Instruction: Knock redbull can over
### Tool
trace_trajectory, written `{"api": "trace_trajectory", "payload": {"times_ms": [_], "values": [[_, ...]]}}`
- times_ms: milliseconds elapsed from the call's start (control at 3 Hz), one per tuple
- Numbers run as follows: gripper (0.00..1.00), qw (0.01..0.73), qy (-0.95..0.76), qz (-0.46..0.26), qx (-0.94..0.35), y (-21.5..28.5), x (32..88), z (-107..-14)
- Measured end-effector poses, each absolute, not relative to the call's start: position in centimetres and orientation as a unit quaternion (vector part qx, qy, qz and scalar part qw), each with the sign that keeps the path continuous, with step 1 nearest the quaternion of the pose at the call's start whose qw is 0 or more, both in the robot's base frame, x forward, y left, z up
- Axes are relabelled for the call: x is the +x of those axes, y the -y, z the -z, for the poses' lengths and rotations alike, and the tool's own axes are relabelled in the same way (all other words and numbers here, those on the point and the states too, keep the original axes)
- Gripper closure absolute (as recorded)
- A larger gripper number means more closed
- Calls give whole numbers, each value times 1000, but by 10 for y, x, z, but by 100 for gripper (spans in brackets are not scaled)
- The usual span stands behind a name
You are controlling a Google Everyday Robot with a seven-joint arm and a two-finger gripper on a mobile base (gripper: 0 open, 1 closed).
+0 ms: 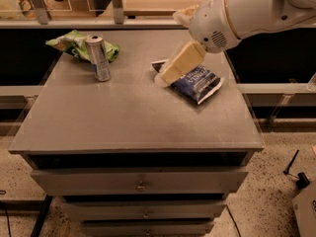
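The redbull can (98,57) stands upright at the back left of the grey cabinet top (123,117). It is slim and silver with bluish markings and a pull-tab top. My gripper (168,75) hangs from the white arm that reaches in from the upper right. It is above the table, over the left end of the dark blue chip bag (196,81), well to the right of the can and apart from it. It holds nothing that I can see.
A green snack bag (74,43) lies just behind the can at the back left corner. The cabinet has drawers below its front edge (140,184). A shelf rail runs along behind the table. A black cable lies on the floor at the right.
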State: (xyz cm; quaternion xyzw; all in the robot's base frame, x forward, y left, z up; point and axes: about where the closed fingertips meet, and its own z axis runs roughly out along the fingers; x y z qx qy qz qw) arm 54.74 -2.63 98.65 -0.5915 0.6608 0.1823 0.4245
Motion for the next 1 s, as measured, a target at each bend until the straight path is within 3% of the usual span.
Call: {"api": "trace_trajectory", "payload": {"times_ms": [667, 1000], "values": [[0, 428, -661, -197, -584, 16, 565, -974], [0, 439, -655, -216, -576, -6, 610, -948]]}}
